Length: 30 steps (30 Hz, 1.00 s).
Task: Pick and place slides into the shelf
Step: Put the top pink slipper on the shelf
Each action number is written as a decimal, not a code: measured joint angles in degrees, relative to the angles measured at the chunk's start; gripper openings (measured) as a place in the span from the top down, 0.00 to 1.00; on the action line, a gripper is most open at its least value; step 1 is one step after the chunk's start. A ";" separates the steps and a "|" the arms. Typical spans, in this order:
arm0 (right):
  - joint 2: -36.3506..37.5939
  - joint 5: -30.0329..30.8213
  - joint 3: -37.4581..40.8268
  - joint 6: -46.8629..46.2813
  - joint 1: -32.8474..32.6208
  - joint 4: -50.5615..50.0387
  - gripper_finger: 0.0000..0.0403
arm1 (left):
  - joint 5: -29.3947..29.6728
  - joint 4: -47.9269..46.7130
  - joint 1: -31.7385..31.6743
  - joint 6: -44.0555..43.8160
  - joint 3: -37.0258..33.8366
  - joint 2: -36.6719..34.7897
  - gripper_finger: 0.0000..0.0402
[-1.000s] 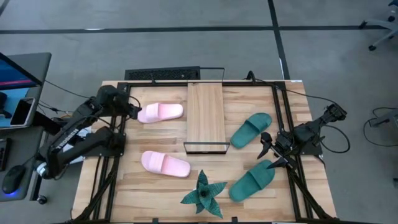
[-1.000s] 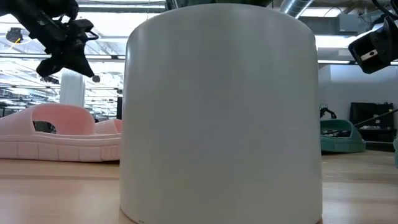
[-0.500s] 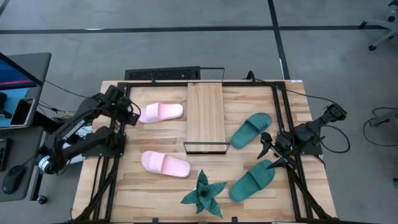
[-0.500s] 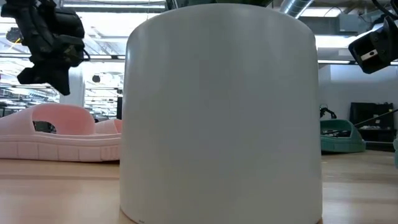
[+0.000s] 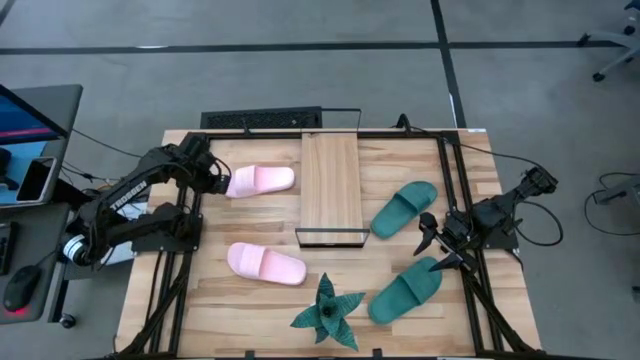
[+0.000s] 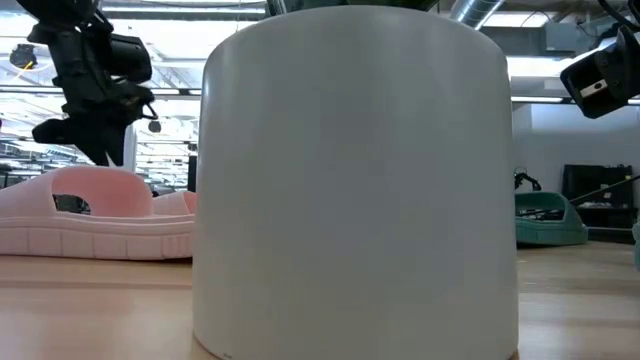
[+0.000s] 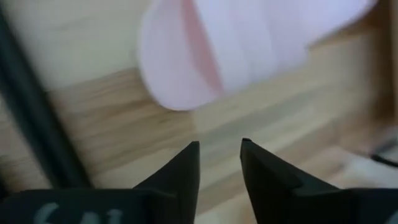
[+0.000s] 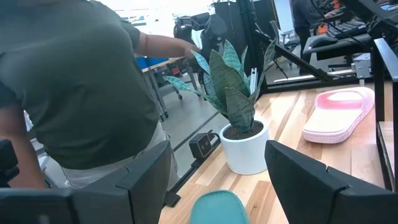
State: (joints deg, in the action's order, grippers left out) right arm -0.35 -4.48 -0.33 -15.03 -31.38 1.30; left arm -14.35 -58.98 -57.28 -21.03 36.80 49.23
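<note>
Since a second ago my left claw [image 5: 218, 181] has swung down toward the far pink slide's [image 5: 260, 180] end, fingers [image 7: 186, 163] slightly apart, arm bent. My right claw [image 5: 432, 246] waits apart above the near teal slide [image 5: 405, 290]; shelf [image 5: 330, 186] bare.

Left gripper [image 5: 218, 180] sits at the toe end of the far pink slide [image 5: 260, 180], fingers slightly parted, not touching it. The second pink slide [image 5: 265, 264] lies flat, nearer the table front. The slatted shelf [image 5: 331, 187] lies beyond the far pink slide. Two teal slides [image 5: 405, 209] [image 5: 405, 290] lie past the shelf, beside the right gripper [image 5: 432, 250].
</note>
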 joint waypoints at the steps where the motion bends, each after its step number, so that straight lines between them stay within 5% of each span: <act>1: -0.01 0.01 -0.01 0.00 0.00 0.00 0.37 | 1.43 -0.02 0.00 -0.77 0.00 0.37 0.71; 14: 0.01 -0.01 -0.01 0.00 0.00 0.00 0.37 | 4.28 7.75 0.00 -9.90 -1.74 4.62 0.65; 30: 0.01 0.00 0.00 0.00 0.00 0.00 0.37 | 10.16 10.99 0.00 -10.19 -2.54 11.77 0.65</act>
State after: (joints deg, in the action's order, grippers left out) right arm -0.34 -4.48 -0.33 -15.03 -31.38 1.30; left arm -4.19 -47.99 -57.28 -31.22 34.26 61.00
